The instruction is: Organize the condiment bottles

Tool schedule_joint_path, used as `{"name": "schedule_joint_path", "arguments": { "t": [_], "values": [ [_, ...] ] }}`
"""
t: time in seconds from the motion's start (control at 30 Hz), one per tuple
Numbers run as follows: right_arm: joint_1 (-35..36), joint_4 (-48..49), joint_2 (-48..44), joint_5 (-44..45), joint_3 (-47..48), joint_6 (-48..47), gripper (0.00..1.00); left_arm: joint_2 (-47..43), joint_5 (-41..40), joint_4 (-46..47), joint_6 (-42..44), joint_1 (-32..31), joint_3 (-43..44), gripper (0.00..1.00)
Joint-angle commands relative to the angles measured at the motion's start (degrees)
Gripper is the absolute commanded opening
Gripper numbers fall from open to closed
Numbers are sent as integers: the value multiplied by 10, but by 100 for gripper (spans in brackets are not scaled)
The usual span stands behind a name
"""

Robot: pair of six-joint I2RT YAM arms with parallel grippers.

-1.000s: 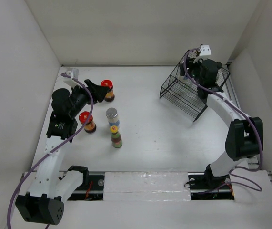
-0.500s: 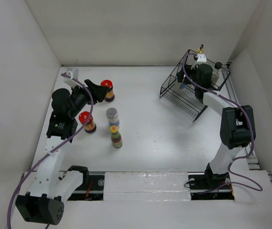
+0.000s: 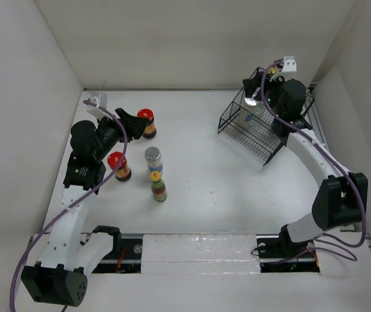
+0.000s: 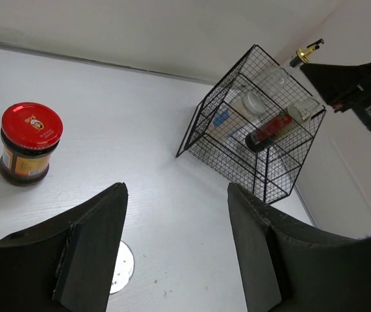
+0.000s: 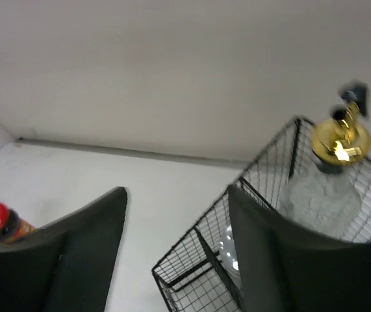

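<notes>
The left gripper (image 4: 177, 190) gapes open and empty near a red-capped jar (image 4: 30, 143). Close by stand a second red-capped jar (image 3: 119, 166), a silver-lidded jar (image 3: 153, 158) and the yellow-capped green bottle (image 3: 158, 186). Far right, the wire basket (image 3: 263, 146) holds the gold-topped bottle (image 5: 336, 170). The right gripper (image 5: 177, 192) hangs beside it, jaws spread, gripping nothing.

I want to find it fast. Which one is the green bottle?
Look at the left half of the table. The green bottle stands nearest the front edge, right before the silver-lidded jar; only it has a yellow cap.
</notes>
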Motion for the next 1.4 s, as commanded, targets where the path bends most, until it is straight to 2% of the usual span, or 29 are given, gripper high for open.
{"name": "schedule_joint_path", "arguments": {
  "t": [0.0, 0.07, 0.1, 0.13, 0.2, 0.23, 0.37, 0.4, 0.43, 0.5, 0.6, 0.77, 1.03, 1.23, 1.3, 1.37],
  "values": [
    [46, 34, -43, -36, -18, -4, 65, -11, -4, 21, 0, 3, -1, 59],
    [95, 34, -54, -72, -31, 9, 31, -22, -28, 7, 0, 3, -1, 59],
    [117, 34, -54, -92, -40, 9, 20, -22, -38, 7, 0, 3, -1, 57],
    [139, 42, -54, -114, -59, 9, 14, -31, -47, 1, 0, 3, -1, 56],
    [202, 42, -62, -155, -78, 9, 16, -39, -76, -9, 0, 3, 4, 55],
    [223, 42, -62, -166, -99, 9, 34, -45, -83, -14, 0, 3, 4, 54],
    [318, 28, -99, -216, -122, -42, 76, -45, -88, -14, 0, 3, 4, 54],
    [353, 7, -104, -216, -129, -57, 83, -45, -83, -14, 0, 3, 4, 54],
    [371, 7, -104, -216, -129, -67, 83, -40, -83, -9, 0, 3, 4, 54],
    [399, -8, -109, -216, -134, -94, 90, -40, -78, -9, 0, 3, 4, 54],
    [439, -15, -69, -234, -126, -101, 94, -40, -72, -9, -5, 3, 4, 54],
    [474, -17, -9, -225, -90, -109, 94, -40, -66, -3, -5, 3, 4, 54],
    [475, 30, 60, -197, -59, -86, 90, -40, -56, 2, -5, 3, -1, 54],
    [475, 127, 101, -184, -64, -20, 68, -45, -50, 7, -5, 3, -1, 54],
    [475, 133, 117, -184, -64, -9, 67, -45, -45, 7, -5, 3, -1, 54],
    [475, 139, 124, -184, -64, -9, 50, -45, -45, 7, -5, 3, -1, 54]
  ]
}}
